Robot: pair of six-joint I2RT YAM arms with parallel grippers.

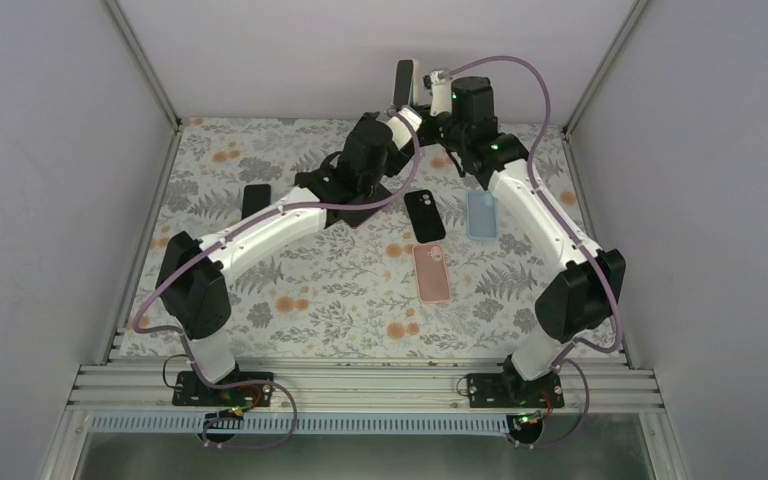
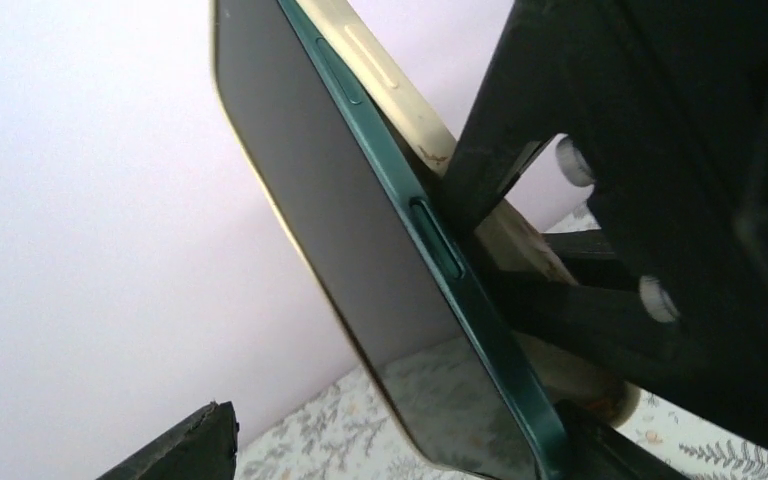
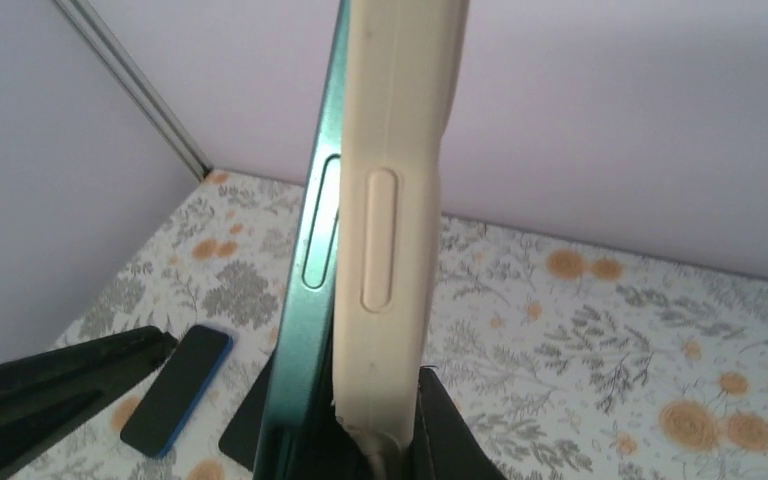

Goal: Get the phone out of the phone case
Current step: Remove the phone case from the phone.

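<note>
**A:** Where's the phone just now?

**B:** The slim dark-screened phone with the green metal edge (image 3: 310,290) stands upright, held off the floral-print worktop (image 3: 610,330) toward its far side. Its back lies against the cream silicone phone case (image 3: 400,200). One side rail shows bare beside the case's moulded button, so I judge that lip is already off.

**A:** And the hands?

**B:** The right hand (image 3: 355,445) is pressed together on the lower end of the case, with the phone in it. The left hand (image 1: 400,118) is spread, and one fingertip (image 2: 185,450) sits apart from the screen.

**A:** What could go wrong?

**B:** If the left hand pinches case and phone together, nothing separates. If it pulls hard, the soft case may stretch and slip out of the right hand. If the phone pops free ungripped, it drops onto the worktop, perhaps onto the blue-edged dark phone lying flat (image 3: 175,390).
</note>
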